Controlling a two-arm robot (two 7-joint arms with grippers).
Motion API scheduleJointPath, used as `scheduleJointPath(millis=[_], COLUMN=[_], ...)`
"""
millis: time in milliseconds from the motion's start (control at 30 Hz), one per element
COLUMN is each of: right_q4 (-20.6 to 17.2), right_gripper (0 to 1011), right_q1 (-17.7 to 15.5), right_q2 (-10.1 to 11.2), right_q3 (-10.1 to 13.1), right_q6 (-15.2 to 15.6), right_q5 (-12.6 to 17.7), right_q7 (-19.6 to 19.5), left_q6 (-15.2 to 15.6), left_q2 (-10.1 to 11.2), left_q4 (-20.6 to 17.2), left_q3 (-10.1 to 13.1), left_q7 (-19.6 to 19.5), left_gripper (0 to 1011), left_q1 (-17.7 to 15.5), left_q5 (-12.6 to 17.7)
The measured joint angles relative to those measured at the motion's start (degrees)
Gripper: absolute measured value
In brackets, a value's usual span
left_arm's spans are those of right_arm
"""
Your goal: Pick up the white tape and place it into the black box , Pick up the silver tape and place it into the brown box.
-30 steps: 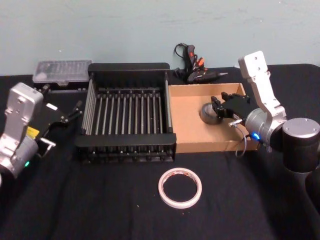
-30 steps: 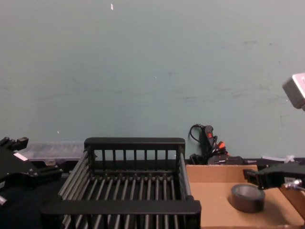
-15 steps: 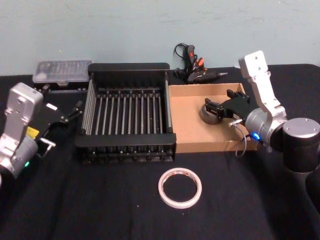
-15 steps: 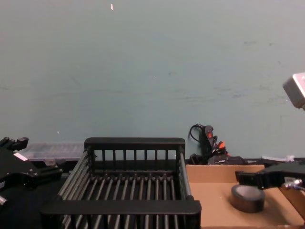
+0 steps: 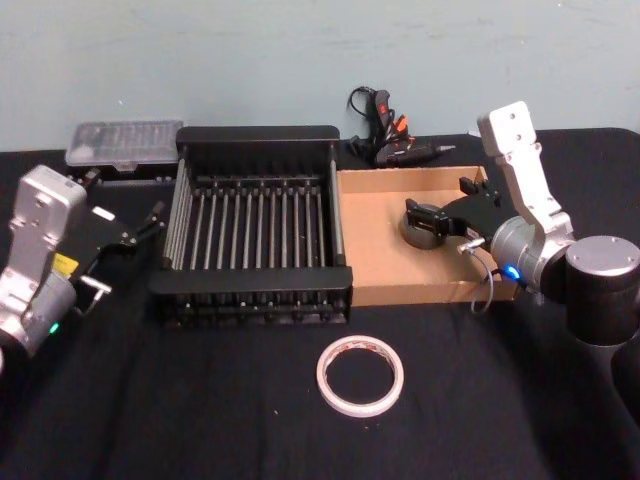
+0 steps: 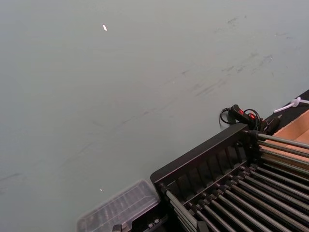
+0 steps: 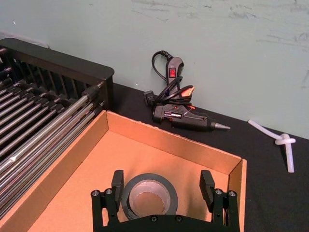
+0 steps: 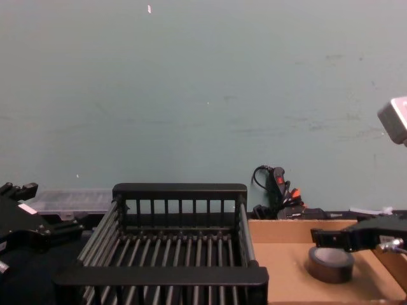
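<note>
White tape (image 5: 360, 376) lies on black tabletop (image 5: 200, 400).

Even, soft indoor light, faint shadows, no glare; views slightly soft and grainy

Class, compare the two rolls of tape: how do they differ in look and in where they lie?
The white tape is a thin, wide ring; the silver tape is a smaller, thicker dark grey roll. The white tape lies on the black table; the silver tape lies in the brown box, between the open right gripper's fingers. Both lie flat.
</note>
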Motion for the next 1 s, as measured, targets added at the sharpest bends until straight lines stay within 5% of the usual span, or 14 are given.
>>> scheduleJointPath(millis=[433,733,1000], right_q4=[-3.3,-12.7,-22.1], right_gripper=[1002,1002,1002], right_q1=[-1.8,-7.7,-14.7], right_q2=[0.5,3.8,8.8], right_q3=[1.4,3.2,3.5], right_q6=[0.2,1.2,2.6], right_q5=[0.2,1.8,4.2], right_q7=[1.3,4.3,8.3], left_q6=[0.0,0.0,0.0], left_q2=[0.0,0.0,0.0], left_q4=[0.0,0.0,0.0], left_q3=[0.0,0.0,0.0], left_q7=[0.0,0.0,0.0], left_gripper=[1001,1001,1001], left_q1=[0.0,0.0,0.0], left_q5=[0.0,0.0,0.0])
